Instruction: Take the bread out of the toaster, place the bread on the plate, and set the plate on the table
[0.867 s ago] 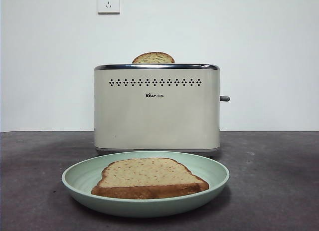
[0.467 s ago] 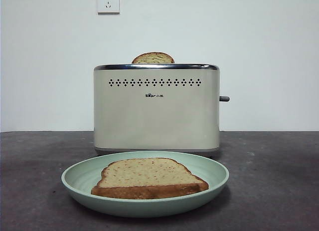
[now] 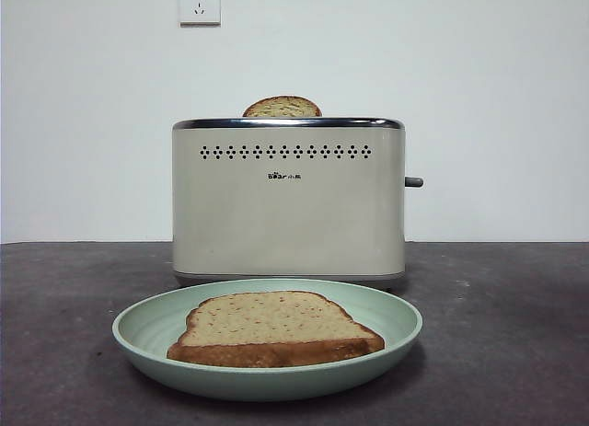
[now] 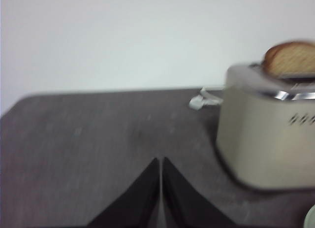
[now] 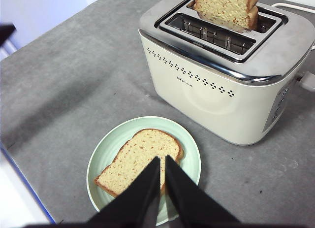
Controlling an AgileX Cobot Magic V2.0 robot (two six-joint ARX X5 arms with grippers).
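Mint-green, the plate (image 3: 268, 339) sits flat on the table (image 3: 515, 334) just in front of the toaster (image 3: 288, 201), with the bread (image 3: 274, 328) lying in its middle, clear of the rim all round. A 2nd slice (image 3: 282, 107) stands upright in the toaster's rear slot, its domed top above the chrome rim; the front slot shows bare wires in the right wrist view. Bare table lies open on both sides of the plate and toaster, out to the table's edges. The left gripper (image 4: 160, 161) hangs over bare table beside the toaster, jaws closed together, holding nothing. The right gripper (image 5: 162, 160) hovers high to the front right of the plate, jaws nearly touching, empty
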